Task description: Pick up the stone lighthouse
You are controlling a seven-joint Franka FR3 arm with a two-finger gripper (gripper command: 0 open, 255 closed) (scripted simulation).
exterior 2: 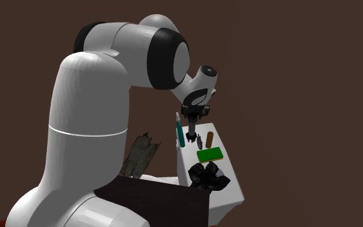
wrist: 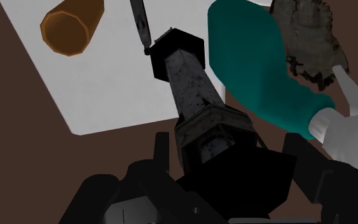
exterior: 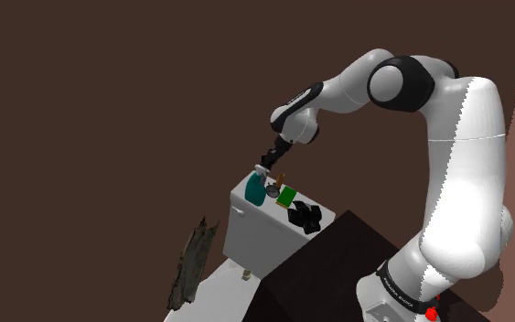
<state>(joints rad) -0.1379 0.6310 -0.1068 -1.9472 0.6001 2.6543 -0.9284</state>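
The stone lighthouse (wrist: 193, 89) is a dark grey tower with a black base, and it points away from my hand over the white top (wrist: 107, 83). My gripper (wrist: 228, 159) is shut on its lantern end, one finger (wrist: 161, 153) on each side. In the second exterior view the gripper (exterior 2: 193, 122) hangs straight over the lighthouse (exterior 2: 192, 137), beside the teal bottle. In the shoulder view the gripper (exterior: 271, 165) sits just above the white box's far end. I cannot tell whether the base touches the surface.
A teal spray bottle (wrist: 260, 70) with a white head lies close beside the lighthouse. An orange-brown cup (wrist: 72, 28), a green block (exterior 2: 209, 154) and a black crumpled object (exterior 2: 207, 175) share the white box (exterior: 260, 233). A rough bark-like slab (exterior: 191, 265) leans beside it.
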